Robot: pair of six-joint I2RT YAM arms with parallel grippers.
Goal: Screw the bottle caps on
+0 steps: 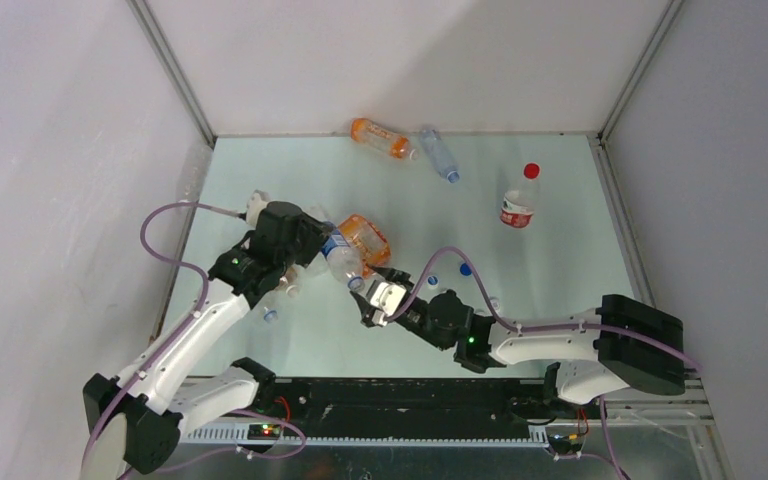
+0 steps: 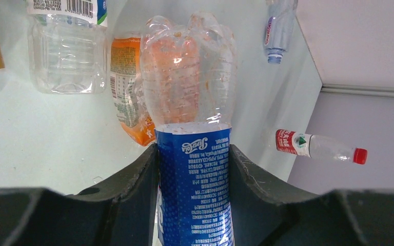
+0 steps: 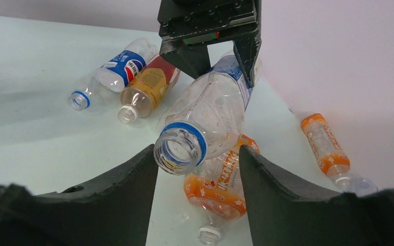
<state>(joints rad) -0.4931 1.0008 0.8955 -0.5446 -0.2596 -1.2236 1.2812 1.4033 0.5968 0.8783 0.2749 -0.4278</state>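
My left gripper (image 1: 312,246) (image 2: 194,174) is shut on a clear bottle with a blue Pepsi label (image 1: 341,257) (image 2: 195,189) and holds it tilted above the table. Its open, uncapped mouth (image 3: 177,151) points at my right gripper (image 1: 377,297) (image 3: 197,154). The right gripper is open and empty, and the mouth sits between its fingers, closer to the left one. An orange-labelled bottle (image 1: 366,238) (image 3: 220,187) lies uncapped on the table under them. Loose blue caps (image 1: 465,268) (image 1: 432,281) lie just right of the right gripper.
A red-capped bottle (image 1: 521,197) (image 2: 318,146) stands at the right. An orange bottle (image 1: 380,137) (image 3: 326,143) and a clear one (image 1: 438,152) lie at the back wall. Another Pepsi bottle (image 3: 115,69) and an amber tea bottle (image 3: 146,89) lie by the left arm.
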